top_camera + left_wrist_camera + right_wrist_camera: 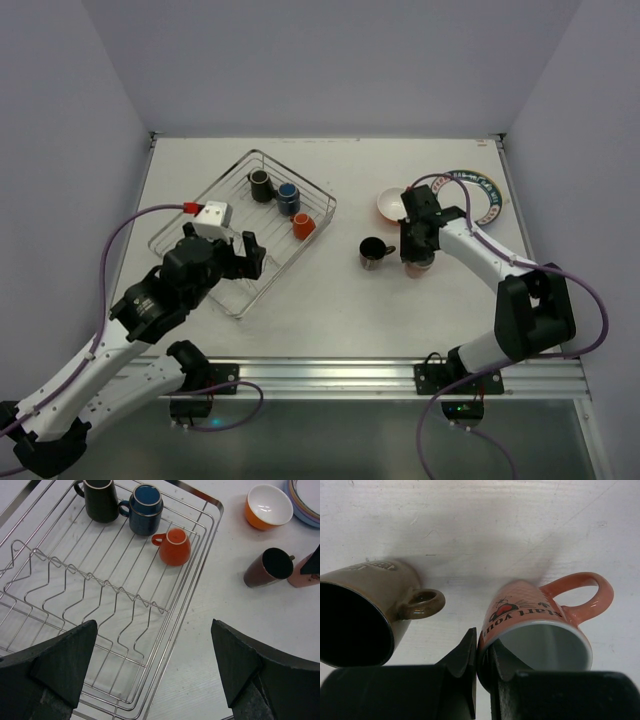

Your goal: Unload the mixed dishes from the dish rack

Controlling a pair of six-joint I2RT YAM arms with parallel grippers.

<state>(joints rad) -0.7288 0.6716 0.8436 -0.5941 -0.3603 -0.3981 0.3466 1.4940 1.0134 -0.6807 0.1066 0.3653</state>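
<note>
1. The dish rack (225,205) sits on the left half of the worktop (330,320). Its wavy plate dividers hold nothing, so no plates are in it.
2. Three mugs are left in the rack, grouped at its far end: black mug (100,502), blue mug (146,510) and orange mug (176,545). The black and blue mugs are just beside each other, and the orange one is a little nearer.
3. Already out on the right half of the worktop are the stack of plates (485,195) at the far right, the orange bowl (267,507) just beside the stack, and the brown mug (365,605) nearer the middle. The brown mug stands upright.
4. The right gripper (477,640) has its fingers pressed nearly together, pinching the wall of the pink mug (540,630), one finger inside the rim and one outside. The pink mug is near the brown mug but not touching it, low over the worktop. I cannot tell whether its base rests there.
5. The left gripper (153,625) hangs over the near part of the rack with its fingers spread wide, holding nothing.
6. Judgement: the task is well past halfway. The pink mug has yet to be released, and then three mugs have to come out. The orange mug looks the closest for the left arm.
</note>
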